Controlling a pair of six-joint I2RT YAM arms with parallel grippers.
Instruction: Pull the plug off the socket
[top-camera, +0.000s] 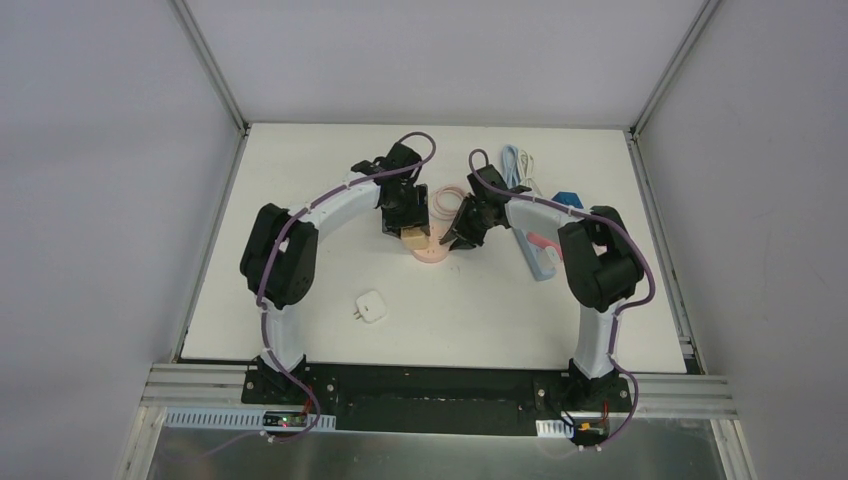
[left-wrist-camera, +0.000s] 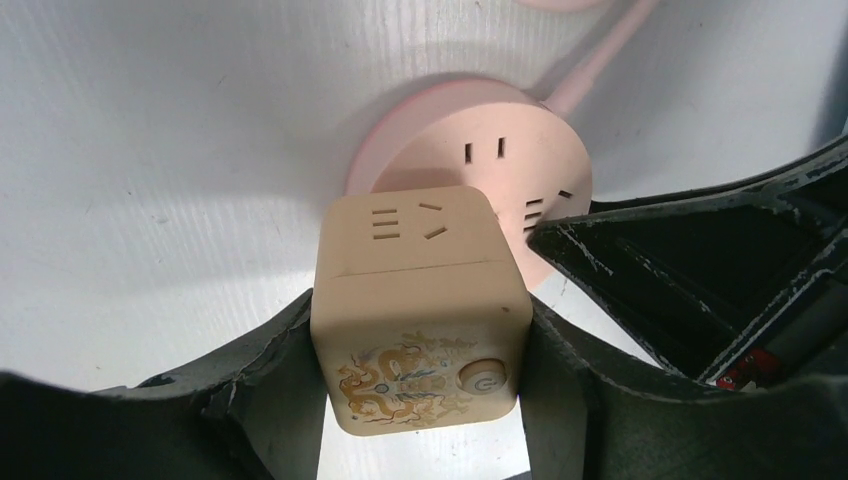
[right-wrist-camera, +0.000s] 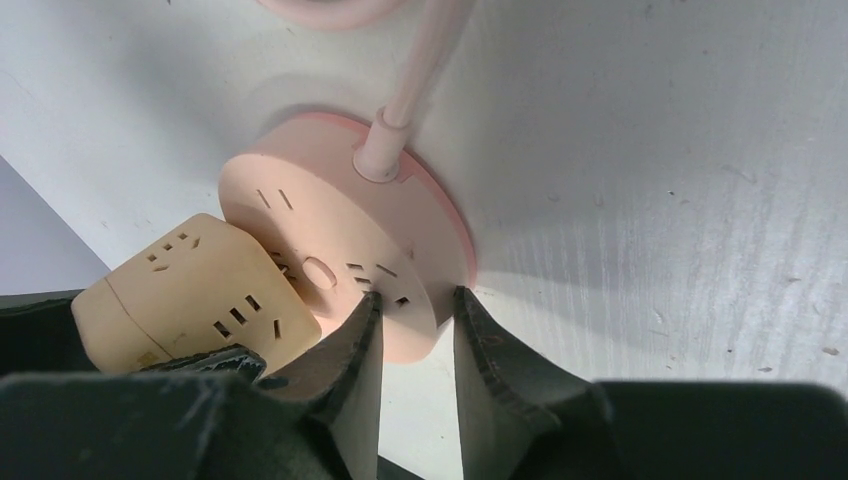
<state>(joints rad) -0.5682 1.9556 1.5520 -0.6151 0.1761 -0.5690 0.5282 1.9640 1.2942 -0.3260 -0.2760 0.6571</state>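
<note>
Beige cube plug (left-wrist-camera: 420, 270) clamped in left gripper (left-wrist-camera: 415, 335) | right gripper (right-wrist-camera: 417, 300) pinches pink socket (right-wrist-camera: 330, 225) rim | dragon print (left-wrist-camera: 395, 380) visible only from left wrist

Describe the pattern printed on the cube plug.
The cube plug bears golden dragon motifs on beige, beside a round power button; clearest in the left wrist view.

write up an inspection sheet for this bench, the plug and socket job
surface: white table, matte.
job's things: beige cube plug against pink round socket; pins hidden.
clutter: white adapter, power strip, blue object.
grippers: left gripper shut on the plug; right gripper clamped on the socket's rim.
cables: pink cord from the socket; pale coiled cable.
surroundings: grey walls; metal frame rails around the table.
</note>
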